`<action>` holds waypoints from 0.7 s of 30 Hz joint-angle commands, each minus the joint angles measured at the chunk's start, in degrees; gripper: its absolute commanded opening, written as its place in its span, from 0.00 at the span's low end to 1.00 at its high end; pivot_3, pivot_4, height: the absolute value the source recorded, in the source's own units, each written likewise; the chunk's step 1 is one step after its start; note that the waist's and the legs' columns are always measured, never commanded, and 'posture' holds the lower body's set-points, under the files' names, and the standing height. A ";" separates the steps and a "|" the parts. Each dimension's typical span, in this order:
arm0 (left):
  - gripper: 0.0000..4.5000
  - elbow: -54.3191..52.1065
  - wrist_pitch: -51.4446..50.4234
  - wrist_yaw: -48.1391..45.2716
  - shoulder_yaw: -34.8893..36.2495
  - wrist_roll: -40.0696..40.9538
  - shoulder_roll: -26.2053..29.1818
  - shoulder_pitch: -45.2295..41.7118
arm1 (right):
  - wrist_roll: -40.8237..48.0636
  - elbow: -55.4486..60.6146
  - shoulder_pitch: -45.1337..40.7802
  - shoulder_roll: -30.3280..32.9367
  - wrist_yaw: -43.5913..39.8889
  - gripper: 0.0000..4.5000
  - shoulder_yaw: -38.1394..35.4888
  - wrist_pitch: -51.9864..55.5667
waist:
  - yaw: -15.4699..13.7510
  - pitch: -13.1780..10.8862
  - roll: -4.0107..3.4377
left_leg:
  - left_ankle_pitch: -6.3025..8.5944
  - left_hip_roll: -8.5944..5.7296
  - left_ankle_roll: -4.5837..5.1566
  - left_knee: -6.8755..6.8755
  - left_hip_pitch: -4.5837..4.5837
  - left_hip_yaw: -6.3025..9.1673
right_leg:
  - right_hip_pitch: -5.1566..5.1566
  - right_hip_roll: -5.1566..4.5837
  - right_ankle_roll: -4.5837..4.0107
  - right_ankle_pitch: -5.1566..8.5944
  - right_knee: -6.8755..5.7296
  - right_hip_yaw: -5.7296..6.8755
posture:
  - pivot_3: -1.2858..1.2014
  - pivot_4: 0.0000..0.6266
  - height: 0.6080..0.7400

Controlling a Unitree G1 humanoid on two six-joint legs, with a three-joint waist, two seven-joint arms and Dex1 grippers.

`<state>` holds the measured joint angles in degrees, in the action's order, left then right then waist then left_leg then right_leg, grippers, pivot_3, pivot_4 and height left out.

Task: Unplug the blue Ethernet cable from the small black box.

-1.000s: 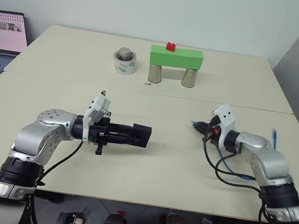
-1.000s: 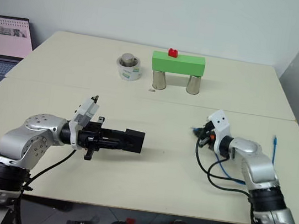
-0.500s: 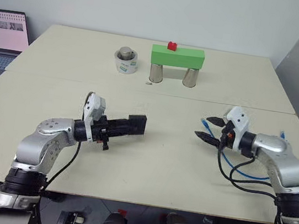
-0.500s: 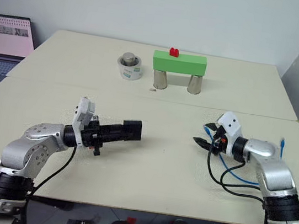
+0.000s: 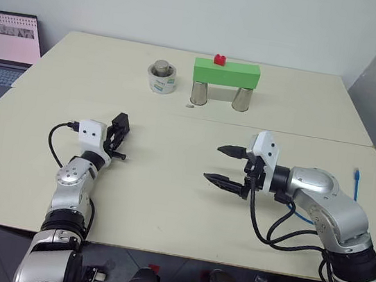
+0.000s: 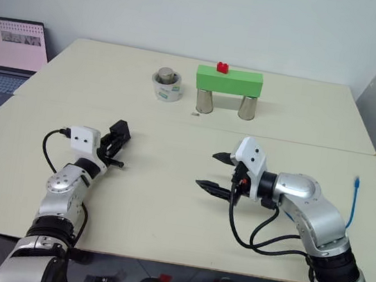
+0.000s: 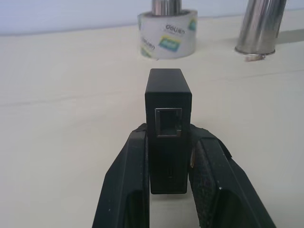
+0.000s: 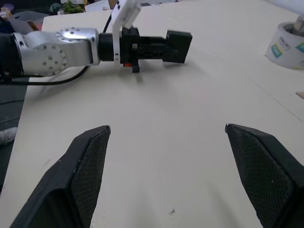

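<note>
- The left end effector (image 7: 164,185) grips the small black box (image 7: 167,118) between its two fingers above the beige desk (image 5: 165,201), on the robot's left; the box's open port faces the wrist camera with no plug in it.
- The right end effector (image 5: 228,166) hovers over the middle of the desk with its fingers spread wide, holding nothing.
- The blue Ethernet cable (image 5: 357,180) lies at the desk's right edge, beside the right arm, well apart from the box.
- At the far side stand a tape roll (image 5: 160,79) and a green block (image 5: 226,73) set on two metal cups.
</note>
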<state>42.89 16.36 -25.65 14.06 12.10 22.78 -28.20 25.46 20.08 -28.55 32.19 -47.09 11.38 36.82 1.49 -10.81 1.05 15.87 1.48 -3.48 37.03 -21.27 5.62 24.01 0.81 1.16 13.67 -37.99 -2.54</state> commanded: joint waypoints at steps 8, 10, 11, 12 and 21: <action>0.74 -2.31 -0.16 -2.69 0.97 2.33 -0.73 3.54 | 0.38 3.05 0.83 0.68 0.78 0.92 -1.61 1.12 | 0.31 0.00 0.00 | 0.00 0.02 0.00 -0.01 0.14 -0.04 | -0.04 0.02 0.04 0.03 -0.08 -0.03 | 0.52 0.24 1.00; 0.83 -6.34 -2.30 -1.79 0.70 2.14 -0.53 5.89 | 0.48 3.31 1.05 0.89 0.82 0.92 -1.79 1.45 | 0.45 0.00 -0.01 | 0.00 0.03 0.00 -0.01 0.16 -0.07 | -0.05 0.02 0.04 0.03 -0.08 -0.06 | 0.52 0.24 1.00; 0.88 -9.04 -3.67 -1.63 0.63 2.38 -0.45 7.38 | 0.54 3.51 1.30 1.09 0.80 0.92 -1.90 1.58 | 0.52 0.00 -0.01 | 0.00 0.04 0.00 -0.02 0.18 -0.10 | -0.05 0.02 0.04 0.03 -0.09 -0.09 | 0.52 0.24 1.00; 0.92 -12.21 -5.28 -1.36 0.60 2.49 -0.16 9.12 | 0.68 3.76 1.69 1.44 0.71 0.92 -2.06 1.74 | 0.53 0.00 0.00 | 0.00 0.06 0.00 -0.04 0.20 -0.11 | -0.05 0.02 0.04 0.03 -0.09 -0.10 | 0.52 0.24 1.00; 0.97 -34.19 -25.94 -4.75 0.41 3.75 9.16 20.28 | 1.09 4.51 7.47 4.64 1.54 0.92 -6.82 1.62 | 0.52 0.00 0.00 | 0.00 0.13 0.01 -0.05 0.23 -0.10 | -0.05 0.11 0.01 0.05 -0.09 -0.10 | 0.52 0.24 1.00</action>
<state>13.76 -6.11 -29.65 13.93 15.86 29.66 -8.55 26.00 22.73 -21.36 35.99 -45.99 7.54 39.22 2.00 -10.81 1.05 15.87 1.61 -3.47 36.98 -21.03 5.51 23.96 0.92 1.16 13.73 -38.08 -2.64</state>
